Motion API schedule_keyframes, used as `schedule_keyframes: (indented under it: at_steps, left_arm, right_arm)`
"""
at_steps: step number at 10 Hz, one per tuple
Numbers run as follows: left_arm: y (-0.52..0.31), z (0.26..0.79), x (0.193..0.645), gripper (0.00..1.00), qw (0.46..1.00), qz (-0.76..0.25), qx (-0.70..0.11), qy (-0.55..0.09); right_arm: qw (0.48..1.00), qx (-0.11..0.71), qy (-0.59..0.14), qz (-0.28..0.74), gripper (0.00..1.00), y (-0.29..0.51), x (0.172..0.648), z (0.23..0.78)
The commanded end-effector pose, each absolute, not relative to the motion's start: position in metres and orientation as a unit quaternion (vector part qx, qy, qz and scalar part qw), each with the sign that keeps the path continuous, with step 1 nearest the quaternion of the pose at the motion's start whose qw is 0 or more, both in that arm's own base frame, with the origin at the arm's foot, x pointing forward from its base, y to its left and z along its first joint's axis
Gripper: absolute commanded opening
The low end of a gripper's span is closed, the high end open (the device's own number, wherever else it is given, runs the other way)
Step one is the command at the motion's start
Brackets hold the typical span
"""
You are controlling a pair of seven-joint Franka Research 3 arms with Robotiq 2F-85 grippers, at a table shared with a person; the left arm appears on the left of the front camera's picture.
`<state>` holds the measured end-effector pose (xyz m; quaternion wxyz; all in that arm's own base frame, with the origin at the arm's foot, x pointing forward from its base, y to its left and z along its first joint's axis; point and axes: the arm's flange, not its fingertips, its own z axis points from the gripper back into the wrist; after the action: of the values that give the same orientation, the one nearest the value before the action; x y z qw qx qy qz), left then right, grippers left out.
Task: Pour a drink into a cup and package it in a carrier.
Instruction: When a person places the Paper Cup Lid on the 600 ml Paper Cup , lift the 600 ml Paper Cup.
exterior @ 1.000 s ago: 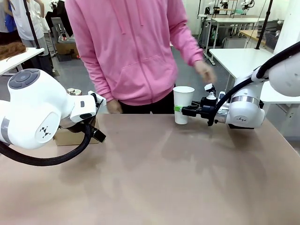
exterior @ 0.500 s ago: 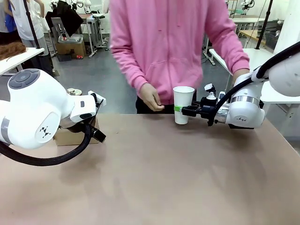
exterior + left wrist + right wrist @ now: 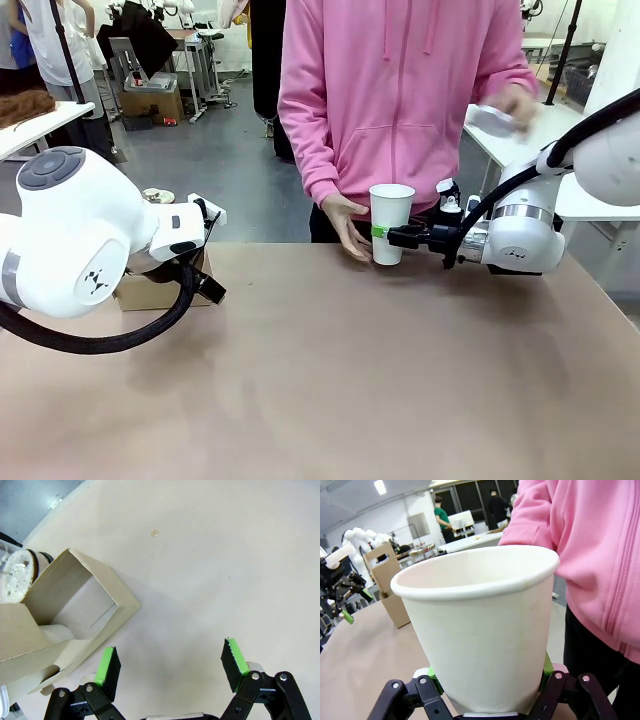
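**Cup at the far edge, carrier on the left**

The cup [image 3: 391, 222] is held upright above the table [image 3: 360, 390] near its far edge, right of centre. It is clasped between the fingers of the right gripper [image 3: 386, 236], which reaches in from the right. A person's hand [image 3: 345, 228] is just beside the cup on its left. The carrier [image 3: 150, 291] sits at the table's left, behind the left arm, with the pitcher [image 3: 17, 574] at its far side. The left gripper [image 3: 170, 666] hangs over bare table beside the carrier.

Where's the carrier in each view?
Front view: carrier at left, half hidden behind the left arm.
Left wrist view: takes the left side, beside the open left gripper.
Right wrist view: small, left background, past the cup.
Shared landmark: the tan table it stands on.
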<state>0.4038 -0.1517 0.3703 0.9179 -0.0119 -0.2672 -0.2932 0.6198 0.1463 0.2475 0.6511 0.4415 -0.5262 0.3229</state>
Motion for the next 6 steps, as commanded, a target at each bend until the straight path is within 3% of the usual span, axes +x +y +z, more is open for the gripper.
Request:
schedule_keyframes:
  at_steps: [1,6]
  left_arm:
    - [-0.1517,0.3706,0.4035,1.00,0.918,-0.293,-0.013,-0.268]
    - [-0.1517,0.3706,0.4035,1.00,0.918,-0.293,-0.013,-0.268]
  right_arm:
    - [0.649,0.441,-0.530,0.322,0.81,0.1481,0.6211,0.2515]
    - [0.649,0.441,-0.530,0.322,0.81,0.1481,0.6211,0.2515]
